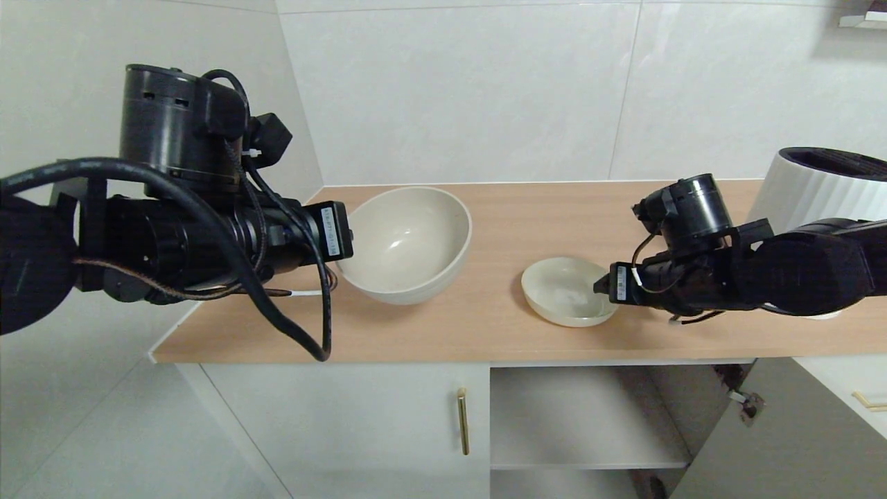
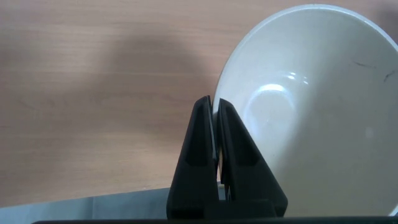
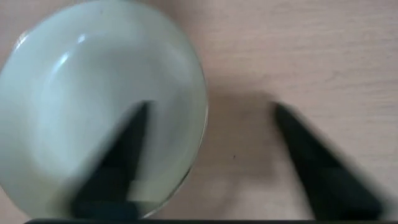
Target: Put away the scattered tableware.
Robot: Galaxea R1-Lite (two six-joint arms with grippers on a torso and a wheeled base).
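My left gripper (image 1: pixel 344 239) is shut on the rim of a large cream bowl (image 1: pixel 409 242), which is tilted with its opening facing up and toward the wall, over the left part of the wooden counter (image 1: pixel 513 215). In the left wrist view the two fingers (image 2: pixel 202 134) pinch the large bowl's (image 2: pixel 311 112) edge. A small pale bowl (image 1: pixel 567 291) sits upright on the counter near the front edge. My right gripper (image 1: pixel 604 285) is open at its right rim. In the right wrist view one finger (image 3: pixel 127 146) is inside the small bowl (image 3: pixel 74 106) and the other is outside it.
A white ribbed container (image 1: pixel 824 187) stands at the counter's far right, behind my right arm. Below the counter, a cabinet stands open with a bare shelf (image 1: pixel 582 416); its door (image 1: pixel 783 430) swings out to the right. A closed door with a gold handle (image 1: pixel 462 421) is on the left.
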